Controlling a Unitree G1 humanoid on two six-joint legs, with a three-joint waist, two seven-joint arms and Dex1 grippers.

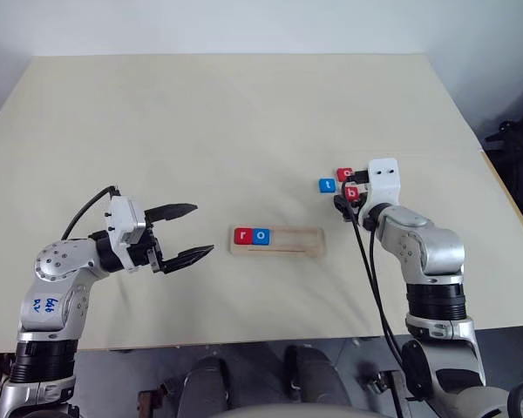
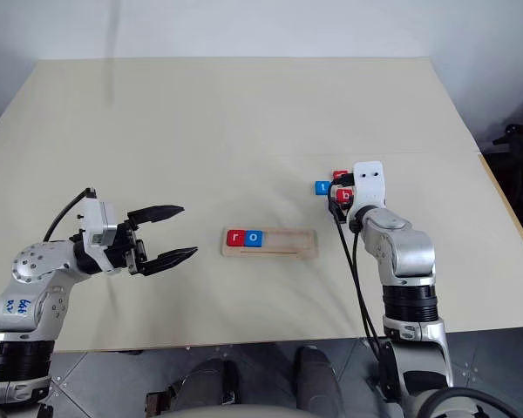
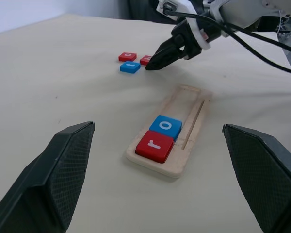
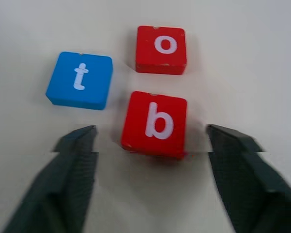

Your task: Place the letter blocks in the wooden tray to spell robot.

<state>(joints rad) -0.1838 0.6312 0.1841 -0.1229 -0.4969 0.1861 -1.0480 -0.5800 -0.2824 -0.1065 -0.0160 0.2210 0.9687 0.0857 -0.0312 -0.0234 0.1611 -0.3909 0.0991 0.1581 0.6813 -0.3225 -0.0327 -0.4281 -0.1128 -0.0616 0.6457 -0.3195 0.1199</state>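
Pale table (image 1: pixel 244 131) carries the wooden tray (image 1: pixel 292 242) at centre, lying crosswise. Two blocks sit in its groove at the robot's left end: red r block (image 1: pixel 242 235), then blue o block (image 1: pixel 261 235) touching it; rest of the groove bare. Three more blocks lie loose on the table off to the right of the tray, in a tight cluster but apart from one another: blue t block (image 4: pixel 79 79), red o block (image 4: pixel 161 49), red b block (image 4: pixel 155 123). Right gripper (image 4: pixel 150 145) is low over this cluster, tilted down, jaws partly open and straddling the b block, one finger on each side, neither seen touching it; nothing gripped. Left gripper (image 1: pixel 185 233) hovers above the table left of the tray, pointing toward it, jaws wide apart and empty.
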